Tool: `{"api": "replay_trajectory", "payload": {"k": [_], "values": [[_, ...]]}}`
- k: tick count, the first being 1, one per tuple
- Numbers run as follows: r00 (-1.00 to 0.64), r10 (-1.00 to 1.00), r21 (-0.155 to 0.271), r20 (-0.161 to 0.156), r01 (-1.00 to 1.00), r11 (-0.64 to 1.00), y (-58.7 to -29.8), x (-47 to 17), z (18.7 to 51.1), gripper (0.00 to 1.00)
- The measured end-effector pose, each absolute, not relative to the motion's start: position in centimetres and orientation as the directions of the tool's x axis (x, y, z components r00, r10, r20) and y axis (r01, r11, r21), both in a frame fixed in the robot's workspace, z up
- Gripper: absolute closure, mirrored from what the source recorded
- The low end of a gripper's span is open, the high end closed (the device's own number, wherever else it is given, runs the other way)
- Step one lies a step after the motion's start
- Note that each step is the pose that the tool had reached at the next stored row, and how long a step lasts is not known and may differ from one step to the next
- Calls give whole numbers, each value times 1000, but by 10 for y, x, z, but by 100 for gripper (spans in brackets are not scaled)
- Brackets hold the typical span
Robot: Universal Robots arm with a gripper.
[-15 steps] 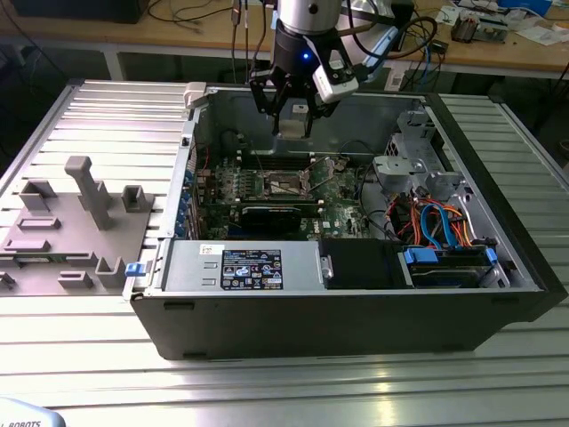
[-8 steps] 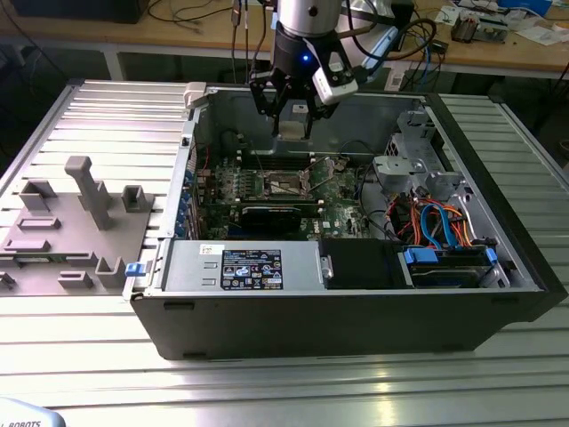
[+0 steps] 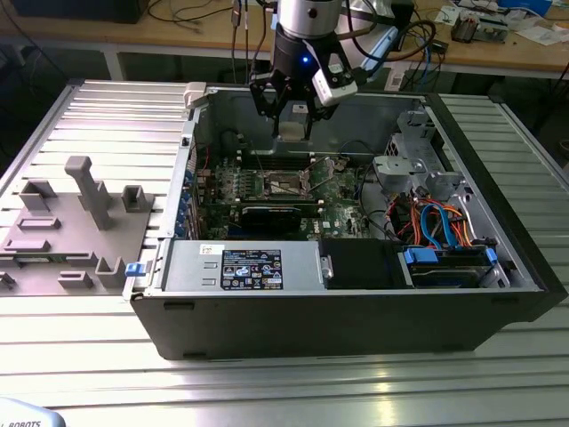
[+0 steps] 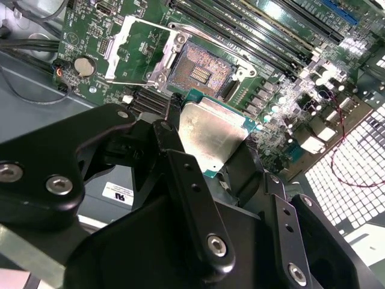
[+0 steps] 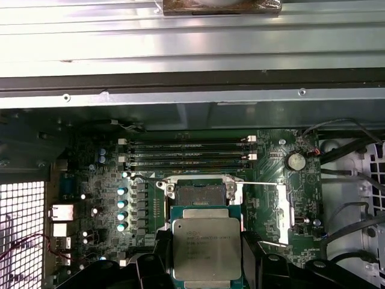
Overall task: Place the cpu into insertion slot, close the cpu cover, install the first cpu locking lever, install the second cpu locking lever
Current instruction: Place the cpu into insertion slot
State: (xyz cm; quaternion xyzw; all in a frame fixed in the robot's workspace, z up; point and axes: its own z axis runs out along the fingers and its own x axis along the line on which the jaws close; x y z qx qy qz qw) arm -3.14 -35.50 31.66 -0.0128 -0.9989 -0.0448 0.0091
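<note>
**Claw holds cpu above open socket: step one in hand**

Claw (image 4: 210,150) fingers, black and nearest the lens in the second wrist view, are clenched on the cpu (image 4: 212,133) by its opposite edges. The silver-grey top faces the cameras in both wrist views.

Findings, largest first:

1. Computer case (image 3: 311,322) lies on its side with the panel off. My arm reaches down into it from above the rear wall.
2. Motherboard (image 3: 342,194) sits flat on the case floor, unobstructed below me.
3. Cpu cover (image 4: 118,45) is swung open and lies clear to one side of the socket.
4. Insertion slot (image 4: 198,72) is bare: dark centre exposed, silvery rim around it, nothing seated.
5. Cpu, in the exterior view (image 3: 292,132), hangs well above the board, apart from the slot and roughly over it.
6. Two thin wire locking levers run along the socket's edges. I judge them unlatched, since the cover is up.

Assessment: the first step, placing the chip, is in hand. Cover and both levers are not yet done.

In my judgement, seating calls for the chip squared to the rim, held level, and lowered straight without scraping the contacts. Whether its orientation matches the socket I cannot tell.
</note>
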Motion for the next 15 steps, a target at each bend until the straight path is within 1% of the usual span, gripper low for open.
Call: {"api": "replay_trajectory", "payload": {"k": [15], "values": [[-1000, 25, 89, 19, 26, 996, -355, -31, 312, 45]]}}
